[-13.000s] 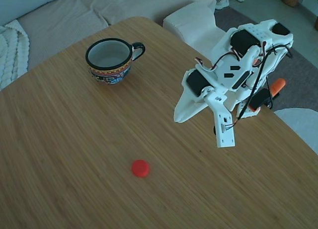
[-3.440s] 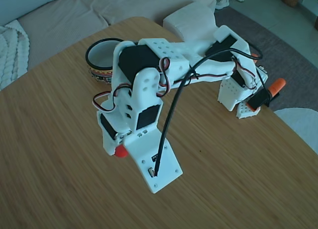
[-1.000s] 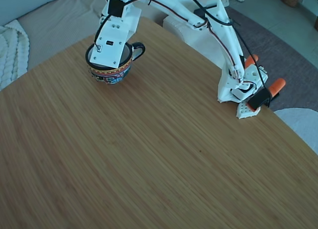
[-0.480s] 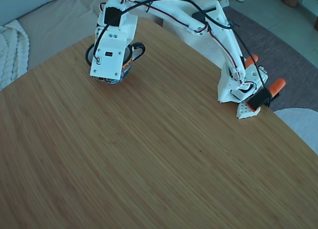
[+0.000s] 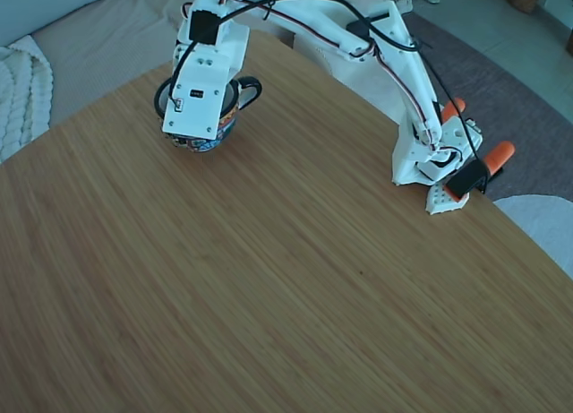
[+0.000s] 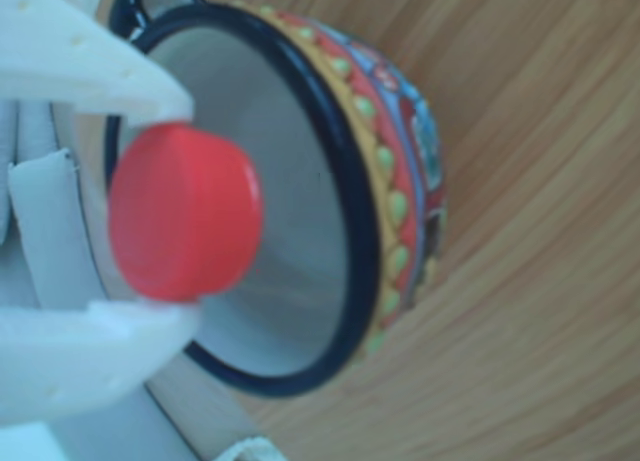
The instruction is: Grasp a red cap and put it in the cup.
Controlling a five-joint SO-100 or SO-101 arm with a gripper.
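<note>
In the other view, the tool (image 6: 180,213) is clenched on the red cap (image 6: 183,212): one white finger (image 6: 85,56) presses on the cap from the top of the frame and the second finger presses from below. The cap is at the left side of this frame, directly in front of the white inside of the cup (image 6: 300,211), within the circle of its black rim. The cup fills the middle of the picture, with its colourful band to the right and its black handle at the upper left corner.

In the fixed view, the white arm (image 5: 376,64) reaches from its base at the right side of the frame to the upper left, where its wrist part covers most of the cup (image 5: 242,95). Only the black rim, the handle and a part of the patterned band are visible there. The cap cannot be seen in this view. The cup stands on the wooden tabletop (image 5: 269,279). Two orange clamp handles (image 5: 498,153) are beside the base.
</note>
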